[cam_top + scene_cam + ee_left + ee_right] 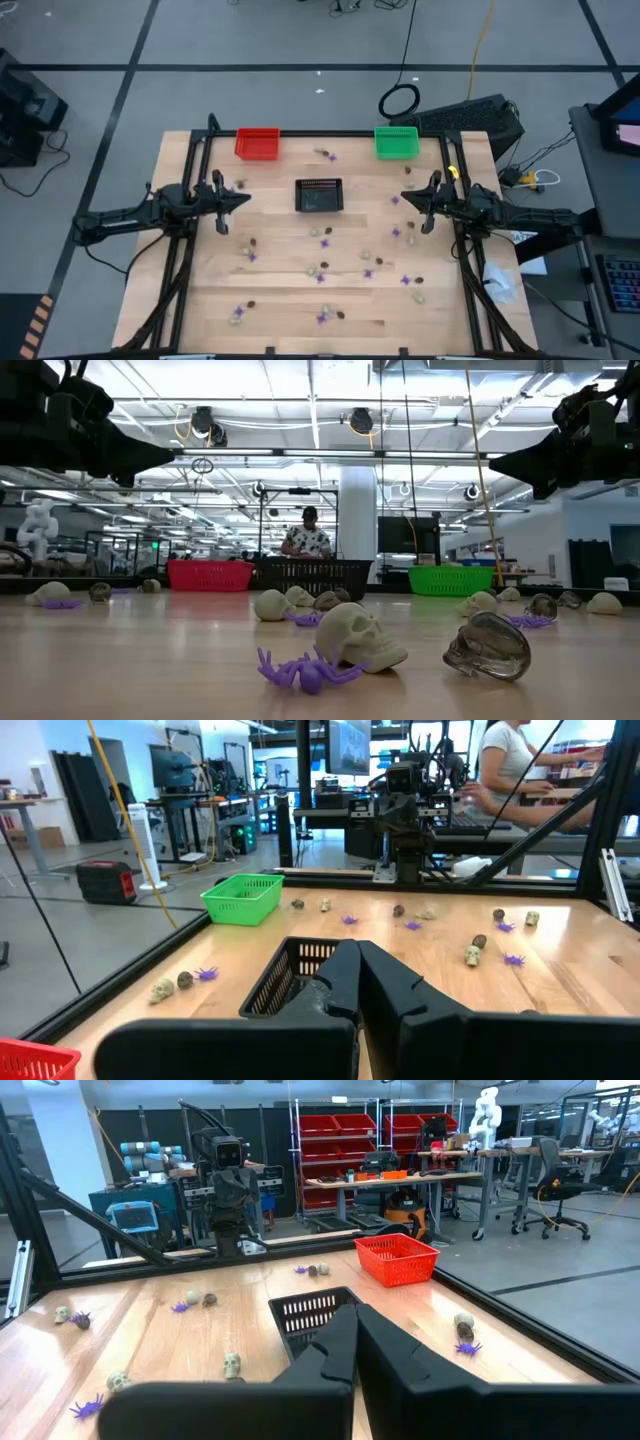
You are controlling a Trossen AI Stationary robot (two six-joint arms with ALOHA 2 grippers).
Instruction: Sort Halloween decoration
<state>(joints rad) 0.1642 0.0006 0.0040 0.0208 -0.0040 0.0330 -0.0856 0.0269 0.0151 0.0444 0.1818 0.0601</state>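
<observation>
The decorations are tiny purple spiders (321,318), pale beige skulls (236,320) and dark skulls (340,315), scattered across the wooden table, mostly on its near half. In the low view a purple spider (305,670), a beige skull (360,635) and a dark glassy skull (490,645) rest on the tabletop close by. My left gripper (243,199) hovers shut, left of the black basket (319,195). My right gripper (405,196) hovers shut on the basket's right. Both point at the basket and hold nothing. The wrist views show each pair of fingers closed together (350,952) (350,1316).
A red basket (257,143) stands at the far left and a green basket (396,141) at the far right of the table. A black frame (190,170) edges the table. A few trinkets lie near the far edge (326,154). A person sits beyond the table (308,535).
</observation>
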